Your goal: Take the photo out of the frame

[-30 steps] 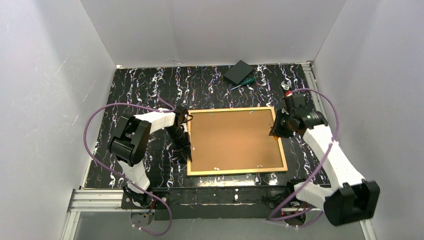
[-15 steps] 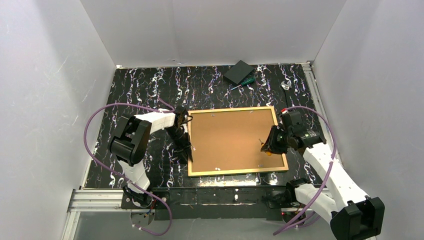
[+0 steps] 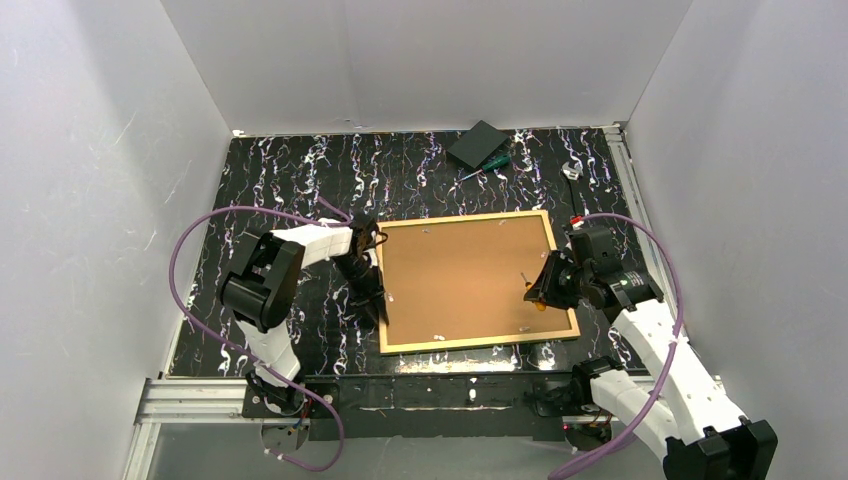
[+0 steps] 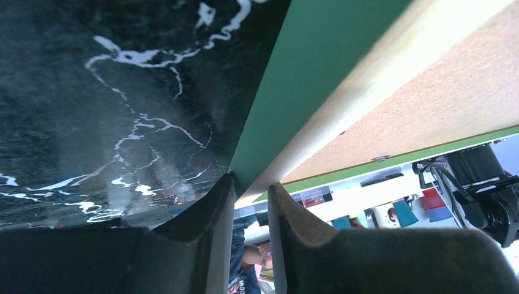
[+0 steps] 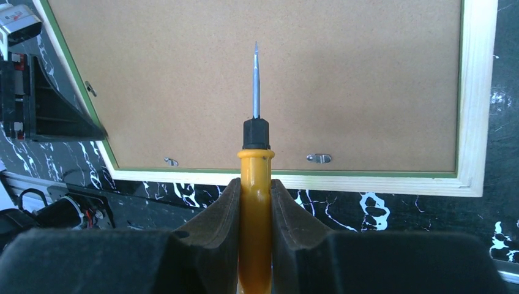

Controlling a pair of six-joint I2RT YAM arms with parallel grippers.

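The frame (image 3: 470, 341) lies face down on the table, light wood back edge up, green on its sides. The brown backing board (image 3: 465, 280) fills it. The photo is hidden under the board. My left gripper (image 3: 372, 290) is shut on the frame's left edge; the left wrist view shows the green edge (image 4: 318, 61) pinched between its fingers (image 4: 251, 184). My right gripper (image 3: 548, 290) is shut on a yellow-handled screwdriver (image 5: 256, 177), with the blade pointing over the board's right part (image 5: 343, 79). Small metal tabs (image 5: 319, 158) sit along the frame's near inner edge.
A black box (image 3: 477, 145) and a green screwdriver (image 3: 485, 166) lie at the back of the marbled black table. A small clear object (image 3: 572, 169) lies at the back right. White walls close in the left, back and right sides.
My right arm has swung from the frame's right edge toward the near side, carrying the screwdriver over the board's right part. The left gripper has stayed on the frame's left edge.
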